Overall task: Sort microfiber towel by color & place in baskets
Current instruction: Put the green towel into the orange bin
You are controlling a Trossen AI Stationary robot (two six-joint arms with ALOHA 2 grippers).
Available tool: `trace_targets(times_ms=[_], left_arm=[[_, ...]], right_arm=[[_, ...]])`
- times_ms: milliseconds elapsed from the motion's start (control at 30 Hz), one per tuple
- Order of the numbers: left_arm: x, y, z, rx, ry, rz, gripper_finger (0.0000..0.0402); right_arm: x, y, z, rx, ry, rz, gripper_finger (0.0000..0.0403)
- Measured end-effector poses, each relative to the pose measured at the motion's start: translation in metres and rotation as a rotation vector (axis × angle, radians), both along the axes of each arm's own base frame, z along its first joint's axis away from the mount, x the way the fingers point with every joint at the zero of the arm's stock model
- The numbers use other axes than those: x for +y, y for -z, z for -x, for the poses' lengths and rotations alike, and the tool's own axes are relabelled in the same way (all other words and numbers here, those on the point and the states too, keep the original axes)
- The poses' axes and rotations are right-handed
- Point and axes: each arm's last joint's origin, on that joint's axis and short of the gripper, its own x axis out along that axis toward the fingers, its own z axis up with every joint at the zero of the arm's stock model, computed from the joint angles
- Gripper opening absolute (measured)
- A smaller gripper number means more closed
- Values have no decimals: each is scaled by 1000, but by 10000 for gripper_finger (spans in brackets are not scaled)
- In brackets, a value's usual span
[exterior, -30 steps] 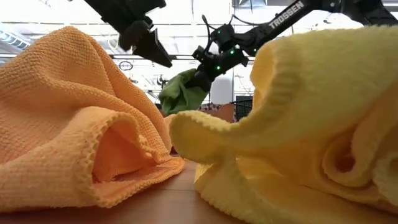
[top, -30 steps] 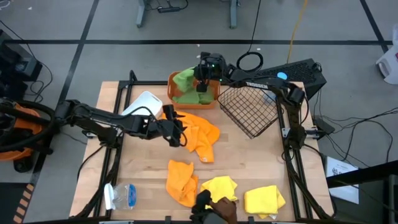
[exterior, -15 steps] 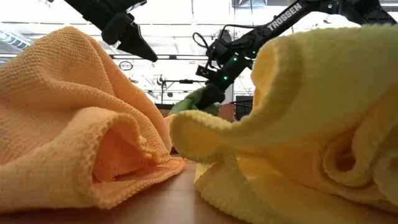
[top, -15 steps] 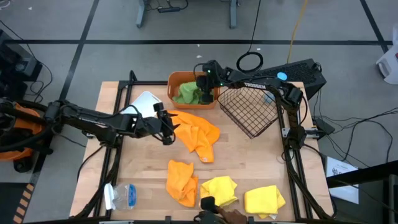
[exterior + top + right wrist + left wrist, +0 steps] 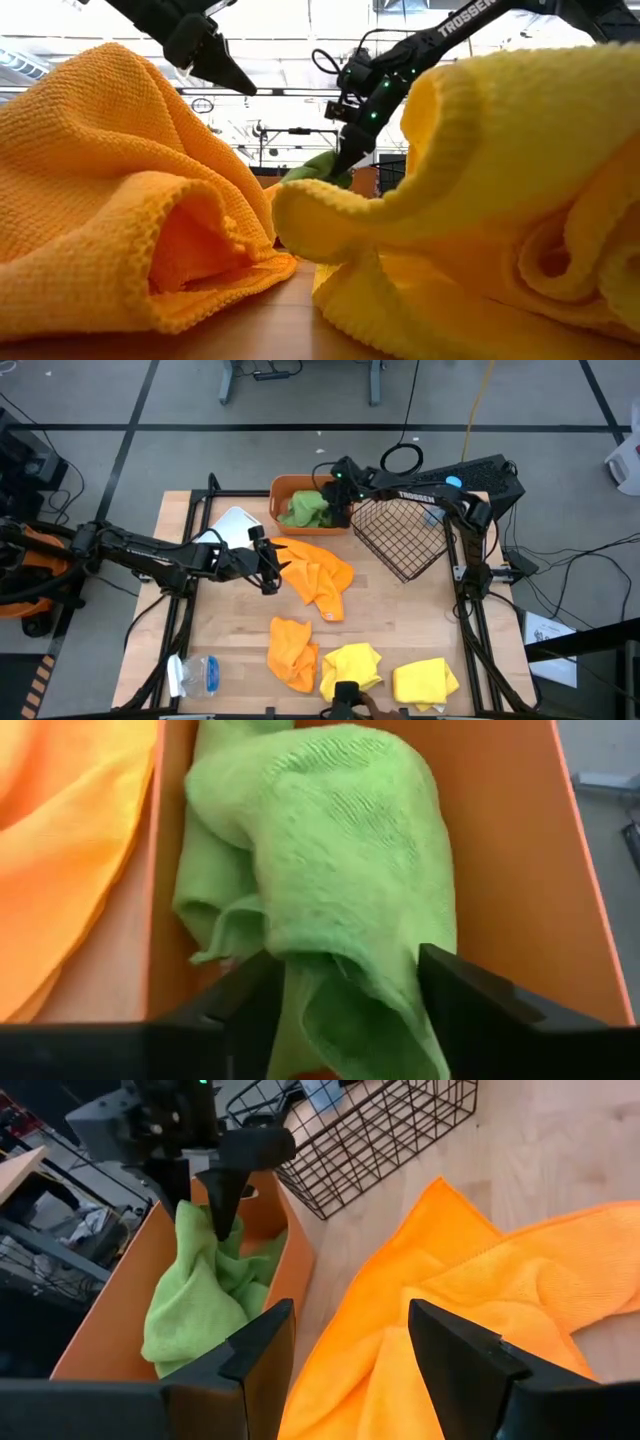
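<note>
Two green microfiber towels [image 5: 330, 850] lie bunched in the orange tub [image 5: 285, 487] at the table's far side. My right gripper [image 5: 338, 505] stands open over the tub, pointing down, its fingers on either side of the upper towel's top fold. My left gripper [image 5: 270, 565] hovers open, off the table, at the left edge of a big orange towel [image 5: 318, 575] spread at mid-table. A smaller orange towel [image 5: 292, 650] and two yellow towels [image 5: 352, 665] [image 5: 425, 682] lie near the front edge. The black wire basket [image 5: 400, 538] and the white tub [image 5: 232, 525] hold no towel. My right gripper's open fingers [image 5: 222, 1210] reach down into the orange tub beside the upper green towel's top fold [image 5: 340, 950]. Whether they touch the cloth I cannot tell. The towel rests in the tub.
A clear bottle with a blue cap [image 5: 195, 675] lies at the near left corner. The wire basket stands upright to the right of the orange tub. Something dark, perhaps a hand [image 5: 352, 700], shows at the near edge by the yellow towels.
My right gripper has gone down into the orange tub with a green towel and opened, and the towel now lies in the tub on top of the other green one. My left gripper has shifted a little toward the table's left, off the big orange towel's edge.
</note>
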Motion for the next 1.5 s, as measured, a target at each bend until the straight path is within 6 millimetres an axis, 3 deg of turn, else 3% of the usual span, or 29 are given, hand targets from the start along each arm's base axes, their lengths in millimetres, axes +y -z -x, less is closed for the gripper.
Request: trace_targets(times_ms=[200, 367, 533, 667, 767, 900, 967, 1267, 1500], left_arm=[[0, 0, 0, 1, 6, 4, 203], [0, 0, 0, 2, 10, 7, 203], [0, 0, 0, 4, 10, 6, 203], [0, 0, 0, 3, 10, 6, 202], [0, 0, 0, 2, 10, 6, 202], [0, 0, 0, 2, 10, 6, 202], [0, 0, 0, 2, 15, 9, 202], [-1, 1, 0, 4, 38, 25, 202], [-2, 1, -1, -3, 50, 59, 202]], right_arm=[[7, -13, 11, 38, 8, -29, 263], [15, -30, 23, 44, 34, -65, 271], [19, -49, 27, -44, 123, -107, 246], [18, -54, 18, -168, 212, -152, 197], [16, -48, 5, -243, 247, -176, 137], [12, -23, -5, -206, 260, -218, 37], [10, -11, -10, -187, 253, -242, 11], [4, 33, -20, -98, 293, -293, 6], [6, 31, -18, -89, 291, -293, 5]])
